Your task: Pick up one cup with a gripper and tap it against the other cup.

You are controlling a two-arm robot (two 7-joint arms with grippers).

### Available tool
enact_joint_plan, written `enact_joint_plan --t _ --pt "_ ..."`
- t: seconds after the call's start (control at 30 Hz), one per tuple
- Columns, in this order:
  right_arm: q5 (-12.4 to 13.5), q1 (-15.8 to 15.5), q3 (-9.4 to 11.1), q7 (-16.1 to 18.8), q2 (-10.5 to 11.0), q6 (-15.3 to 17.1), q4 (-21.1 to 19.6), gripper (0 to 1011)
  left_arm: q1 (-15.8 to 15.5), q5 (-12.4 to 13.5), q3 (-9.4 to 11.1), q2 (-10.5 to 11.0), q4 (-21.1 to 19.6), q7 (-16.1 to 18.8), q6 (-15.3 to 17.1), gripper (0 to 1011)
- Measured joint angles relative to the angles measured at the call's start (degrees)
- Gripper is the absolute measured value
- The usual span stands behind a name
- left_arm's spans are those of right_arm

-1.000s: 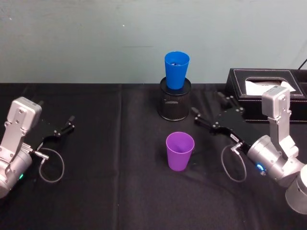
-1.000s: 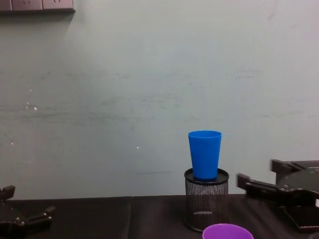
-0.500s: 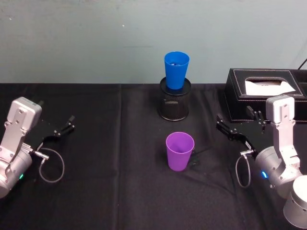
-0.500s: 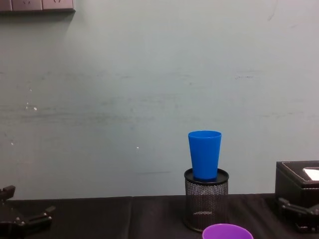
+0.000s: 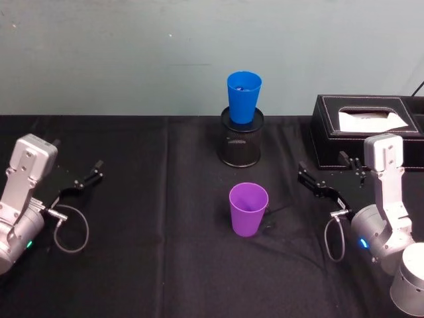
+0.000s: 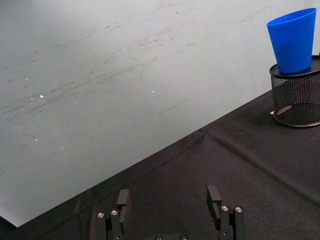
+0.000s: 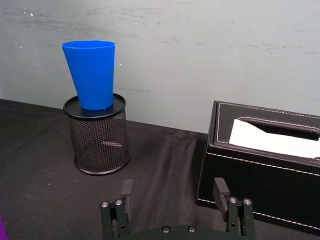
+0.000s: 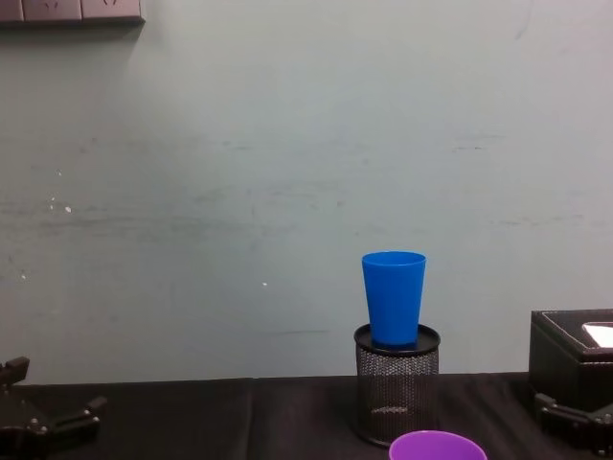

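Observation:
The purple cup (image 5: 248, 209) stands upright on the black cloth at mid-table; its rim (image 8: 437, 447) shows low in the chest view. Behind it the blue cup (image 5: 244, 97) sits upright on the black mesh pen holder (image 5: 241, 142). My right gripper (image 5: 322, 169) hangs open to the right of the purple cup, a hand's width away and empty. In the right wrist view its gripper (image 7: 173, 187) faces the gap between the holder and the tissue box. My left gripper (image 5: 77, 154) rests open at the far left, holding nothing; its wrist view shows the blue cup (image 6: 294, 40) far off.
A black tissue box (image 5: 361, 126) with a white sheet in its slot stands at the back right, just behind the right gripper. A grey-green wall closes the table's far edge. Black cloth lies bare between the left gripper and the cups.
The right gripper has drawn back to the right and toward me, away from the pen holder, then nearly stopped. Both cups and the left arm have stayed put.

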Motion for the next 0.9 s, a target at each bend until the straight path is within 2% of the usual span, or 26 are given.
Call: enact_joint_plan --t 0.9 --pt "0.1 -0.03 -0.11 -0.01 0.17 -0.32 -0.15 1003 0.0 0.0 0.0 0.0 0.0 0.0 0.0 1000"
